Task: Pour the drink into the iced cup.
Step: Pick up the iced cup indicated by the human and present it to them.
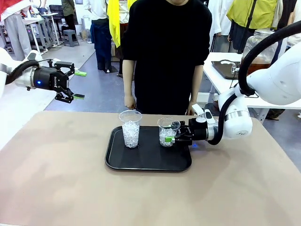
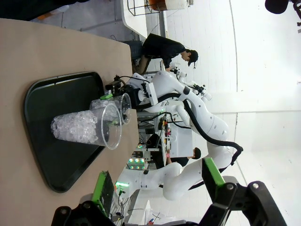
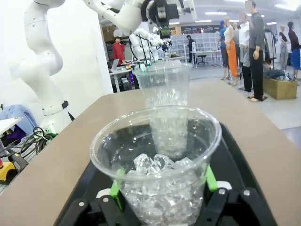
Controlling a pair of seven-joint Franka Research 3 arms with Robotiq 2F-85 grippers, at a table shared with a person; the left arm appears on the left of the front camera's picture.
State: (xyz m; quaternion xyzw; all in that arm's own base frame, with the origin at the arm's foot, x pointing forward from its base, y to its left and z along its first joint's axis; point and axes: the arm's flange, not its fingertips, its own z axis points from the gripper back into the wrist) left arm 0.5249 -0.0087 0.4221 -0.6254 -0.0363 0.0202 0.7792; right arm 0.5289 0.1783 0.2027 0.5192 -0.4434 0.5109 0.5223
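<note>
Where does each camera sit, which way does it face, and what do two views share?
Front view: between the arms, facing the person across the table; left gripper raised open, right gripper at the tray.
Left wrist view: raised, rolled sideways, looking past its own fingers at the tray and right arm.
Right wrist view: low over the tray, own fingers clasping the shorter iced cup, taller iced cup behind.
Shared: both wrist views show both cups.

dispenser jar: partly behind right arm | near cup: base cut off
</note>
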